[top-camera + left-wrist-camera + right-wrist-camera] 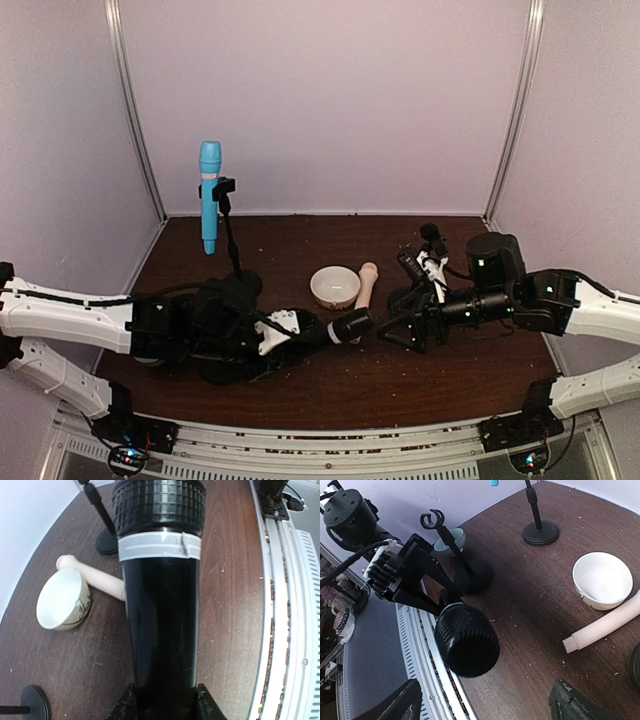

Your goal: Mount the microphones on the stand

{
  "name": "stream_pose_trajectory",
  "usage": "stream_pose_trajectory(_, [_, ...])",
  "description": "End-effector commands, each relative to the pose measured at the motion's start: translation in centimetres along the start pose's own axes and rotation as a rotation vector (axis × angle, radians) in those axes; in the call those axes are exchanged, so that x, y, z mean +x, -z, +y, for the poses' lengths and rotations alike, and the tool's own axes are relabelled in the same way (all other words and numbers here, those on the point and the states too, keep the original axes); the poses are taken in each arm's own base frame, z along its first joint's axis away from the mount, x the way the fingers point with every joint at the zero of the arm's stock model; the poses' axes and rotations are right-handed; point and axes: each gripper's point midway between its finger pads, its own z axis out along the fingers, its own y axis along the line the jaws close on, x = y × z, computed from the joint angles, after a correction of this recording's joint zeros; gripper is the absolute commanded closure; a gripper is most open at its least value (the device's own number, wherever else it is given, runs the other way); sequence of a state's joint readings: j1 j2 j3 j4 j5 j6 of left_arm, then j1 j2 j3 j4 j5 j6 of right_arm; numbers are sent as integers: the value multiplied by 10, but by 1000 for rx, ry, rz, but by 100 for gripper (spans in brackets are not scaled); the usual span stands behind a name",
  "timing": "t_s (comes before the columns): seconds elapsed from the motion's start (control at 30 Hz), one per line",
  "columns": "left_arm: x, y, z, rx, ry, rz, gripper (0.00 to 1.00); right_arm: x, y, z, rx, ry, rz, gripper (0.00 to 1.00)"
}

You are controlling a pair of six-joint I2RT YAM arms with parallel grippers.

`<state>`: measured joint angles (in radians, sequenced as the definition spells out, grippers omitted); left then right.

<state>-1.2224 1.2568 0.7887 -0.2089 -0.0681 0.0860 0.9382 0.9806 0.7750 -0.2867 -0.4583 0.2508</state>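
Note:
My left gripper [165, 706] is shut on the handle of the black microphone [161, 605], which lies level well above the table and points its head [467, 640] to the right. Just in front of that head, my right gripper [487, 705] stands open, its fingers wide on either side and apart from it. In the top view the two grippers meet at the table's middle [340, 325] [405, 330]. The light blue microphone [209, 195] sits upright in the clip of the left stand [232, 245]. On the table the pale cream-pink microphone [366, 283] lies beside a bowl.
A white bowl [335, 287] stands at mid-table, touching the cream-pink microphone. A stand with an empty clip [432, 520] is near the left arm, a teal bowl [451, 540] behind it. Another stand [430, 240] rises by the right arm. The metal rail [280, 630] runs along the near edge.

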Motion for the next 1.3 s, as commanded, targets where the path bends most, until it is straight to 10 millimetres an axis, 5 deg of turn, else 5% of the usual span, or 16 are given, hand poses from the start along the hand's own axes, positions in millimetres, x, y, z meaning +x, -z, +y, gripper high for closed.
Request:
stream_pose_trajectory(0.0, [-43,8,-5,21,-59,-122,100,-14,-1,8,-23,-11,-12,11])
stream_pose_trajectory(0.6, [-55,-2,-10,25,-96,-103,100,-20,-29,25,-180,-166,-11,20])
stream_pose_trajectory(1.03, [-58,-6,-9,10,-78,-120,100,-11,-43,21,-181,-203,28,41])
stream_pose_trajectory(1.17, [-57,-10,-7,-4,-60,-109,100,-9,-47,19,-175,-198,37,57])
stream_pose_trajectory(1.27, [-54,-15,5,-69,-15,-81,75,-11,-47,20,-183,-195,32,72])
